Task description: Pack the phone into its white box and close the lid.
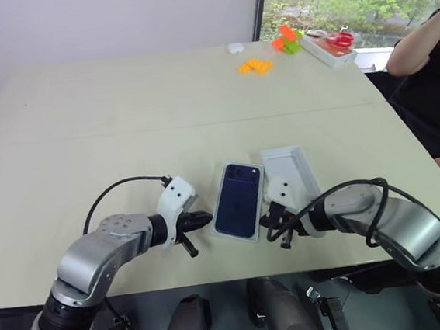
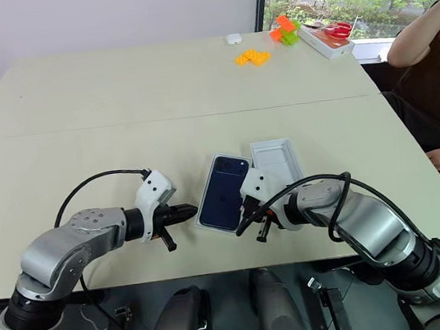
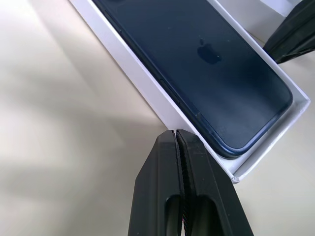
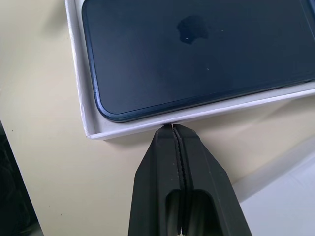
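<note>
box sides: the left gripper and right gripper, both pinched shut, crowd the white box on each long side
right of box: lid lies just beside
above phone: open from overhead
far table: plenty of room, just a few things near the far edge

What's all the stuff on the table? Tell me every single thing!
Glossy navy-blue slab phone: one, lying back-up inside the tray.
Shallow white box tray: one, white rim, near table edge, between the grippers.
All-white rimmed lid: one, open side up, beside the tray on its right.
Orange blocks: a few, far side.
Orange and green blocks: small pile, far right.
Flat white box with red scissors: one, far right corner.
Small white object: one, far edge.
Person's arm: one, far right.
Left gripper: black jaws shut, at the tray's left side.
Right gripper: black jaws shut, at the tray's right side.
</note>
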You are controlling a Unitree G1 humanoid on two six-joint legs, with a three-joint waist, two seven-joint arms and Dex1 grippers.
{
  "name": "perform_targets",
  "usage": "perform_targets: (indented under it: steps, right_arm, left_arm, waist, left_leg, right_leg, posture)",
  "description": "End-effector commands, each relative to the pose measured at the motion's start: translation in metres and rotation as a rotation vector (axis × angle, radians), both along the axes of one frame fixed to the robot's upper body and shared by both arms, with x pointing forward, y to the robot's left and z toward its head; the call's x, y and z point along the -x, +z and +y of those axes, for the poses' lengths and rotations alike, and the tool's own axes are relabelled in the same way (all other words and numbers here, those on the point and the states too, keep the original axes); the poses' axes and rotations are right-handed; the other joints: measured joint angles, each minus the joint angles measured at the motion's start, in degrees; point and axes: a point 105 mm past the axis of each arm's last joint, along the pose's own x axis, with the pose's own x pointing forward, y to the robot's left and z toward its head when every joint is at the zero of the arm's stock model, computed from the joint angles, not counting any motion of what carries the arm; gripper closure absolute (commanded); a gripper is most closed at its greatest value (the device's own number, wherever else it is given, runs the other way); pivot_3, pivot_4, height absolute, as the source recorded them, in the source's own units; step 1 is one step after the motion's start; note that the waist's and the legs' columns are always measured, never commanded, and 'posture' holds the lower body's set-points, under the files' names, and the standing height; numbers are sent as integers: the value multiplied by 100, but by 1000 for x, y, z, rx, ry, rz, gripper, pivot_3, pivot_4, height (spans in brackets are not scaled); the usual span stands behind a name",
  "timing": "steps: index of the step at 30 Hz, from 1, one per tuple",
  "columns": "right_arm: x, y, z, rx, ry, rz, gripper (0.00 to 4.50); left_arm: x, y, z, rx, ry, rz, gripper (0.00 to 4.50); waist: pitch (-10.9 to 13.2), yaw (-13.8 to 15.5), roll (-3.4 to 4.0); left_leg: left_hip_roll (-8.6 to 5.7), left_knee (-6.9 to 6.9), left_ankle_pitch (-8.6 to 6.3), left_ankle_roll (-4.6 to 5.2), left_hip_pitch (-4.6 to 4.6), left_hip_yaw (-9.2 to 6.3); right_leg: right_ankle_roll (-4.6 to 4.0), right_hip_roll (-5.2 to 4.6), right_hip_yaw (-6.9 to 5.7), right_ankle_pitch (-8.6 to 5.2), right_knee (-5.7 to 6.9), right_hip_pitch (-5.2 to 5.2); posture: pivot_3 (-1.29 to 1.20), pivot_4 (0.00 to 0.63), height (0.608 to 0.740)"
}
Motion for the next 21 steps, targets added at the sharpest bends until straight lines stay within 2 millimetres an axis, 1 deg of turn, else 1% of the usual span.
perform_targets:
  steps: [1,16,21]
  right_arm:
    - [5,13,16,-55,92,-54,4500]
    - [2,14,10,-41,83,-64,4500]
    - [1,15,8,-37,79,-66,4500]
  left_arm:
    - [19,12,-23,79,-135,-7,4387]
    - [24,11,-22,82,-161,23,4387]
    - [23,10,-20,75,-149,16,4387]
  waist:
    - [0,2,0]
    - [0,1,0]
    - [0,3,0]
  left_leg:
    - [0,0,0,0,0,0]
    - [0,0,0,0,0,0]
    - [0,0,0,0,0,0]
  right_leg:
    - [0,0,0,0,0,1]
    - [1,0,0,0,0,0]
    - [1,0,0,0,1,1]
  posture:
    - [0,150,740]
    - [0,150,740]
    - [0,150,740]
